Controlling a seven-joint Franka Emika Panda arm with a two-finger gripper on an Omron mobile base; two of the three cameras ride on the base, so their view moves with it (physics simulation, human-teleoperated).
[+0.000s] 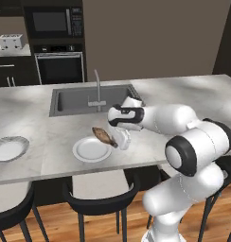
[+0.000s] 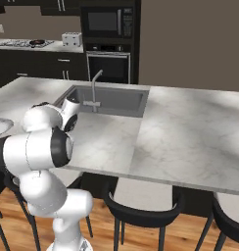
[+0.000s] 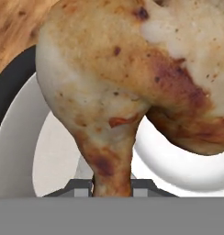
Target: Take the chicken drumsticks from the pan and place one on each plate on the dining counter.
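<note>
The gripper [image 1: 118, 142] is clamped on the bone end of a drumstick [image 1: 102, 135], holding it just above the near plate's [image 1: 91, 150] far right rim, likely so that it can drop squarely on. This plate lies in front of the sink [image 1: 91, 98] on the dining counter [image 1: 37, 118]; a second plate [image 1: 8, 148] sits well to its left. No writing or labels can be read.

No readable text, label, brand, number or sign anywhere: not on the oven [image 1: 60, 67], microwave [image 1: 53, 21] or toaster [image 1: 11, 42].
</note>
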